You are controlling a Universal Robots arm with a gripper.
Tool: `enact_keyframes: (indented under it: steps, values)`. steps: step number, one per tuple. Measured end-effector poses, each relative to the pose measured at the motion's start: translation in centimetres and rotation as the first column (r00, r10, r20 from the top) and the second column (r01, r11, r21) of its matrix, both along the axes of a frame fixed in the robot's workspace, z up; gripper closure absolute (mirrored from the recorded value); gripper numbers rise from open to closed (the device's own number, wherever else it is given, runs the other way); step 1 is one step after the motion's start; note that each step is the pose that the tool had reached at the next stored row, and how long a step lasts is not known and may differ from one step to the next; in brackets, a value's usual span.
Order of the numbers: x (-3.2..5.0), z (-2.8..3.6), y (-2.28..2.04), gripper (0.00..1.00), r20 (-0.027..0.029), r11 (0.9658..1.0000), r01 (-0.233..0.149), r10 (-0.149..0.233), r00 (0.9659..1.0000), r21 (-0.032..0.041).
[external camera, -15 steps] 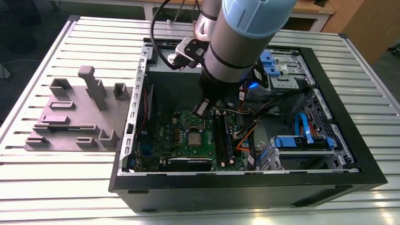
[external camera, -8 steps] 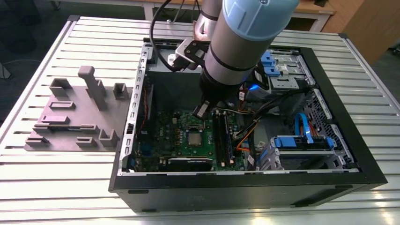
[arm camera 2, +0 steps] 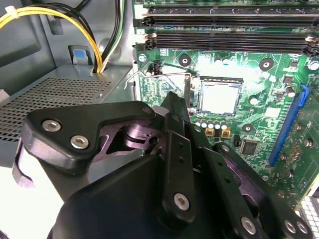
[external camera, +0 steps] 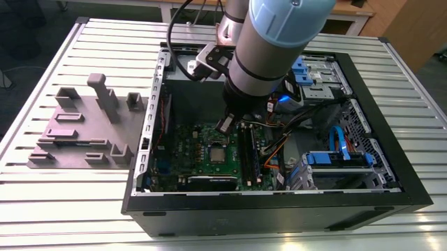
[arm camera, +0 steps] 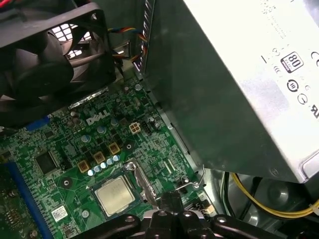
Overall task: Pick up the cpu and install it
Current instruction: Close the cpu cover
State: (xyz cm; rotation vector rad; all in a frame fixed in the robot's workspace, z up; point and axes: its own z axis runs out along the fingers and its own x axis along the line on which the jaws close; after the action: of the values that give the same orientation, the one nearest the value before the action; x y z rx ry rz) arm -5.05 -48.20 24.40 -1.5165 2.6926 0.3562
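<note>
**A:** How is the hand [arm camera: 171,197] set?

**B:** Narrow. The fingers are pressed together with nothing between them. It hangs low over the green circuit board [arm camera: 70,149].

**A:** And the cpu [arm camera: 115,195]?

**B:** It lies flat in its socket on that board, silver top up. In the first wrist view it is near the fingertips but not touching them.

**A:** What's past it?

**B:** In the second wrist view, long black memory slots [arm camera 2: 224,22] lie beyond the socket. A black fan [arm camera: 45,64] stands further along the board.

**A:** And further out?

**B:** The open computer case [external camera: 279,212] lies on the ribbed metal bench [external camera: 70,209]. A grey tray [external camera: 70,130] with upright blocks sits beside the case, towards the exterior view's left.
</note>
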Motion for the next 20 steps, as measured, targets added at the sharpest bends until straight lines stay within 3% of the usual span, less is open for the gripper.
enact_keyframes:
  steps: [13,20]
  values:
    - [0.0,0.0,-0.61,0.9,0.0,1.0,0.0,0.0,1.0,-0.0007]
    - [-0.08,-0.03,-0.69,0.9,0.0001,1.0,0.0,0.0,1.0,-0.0011]
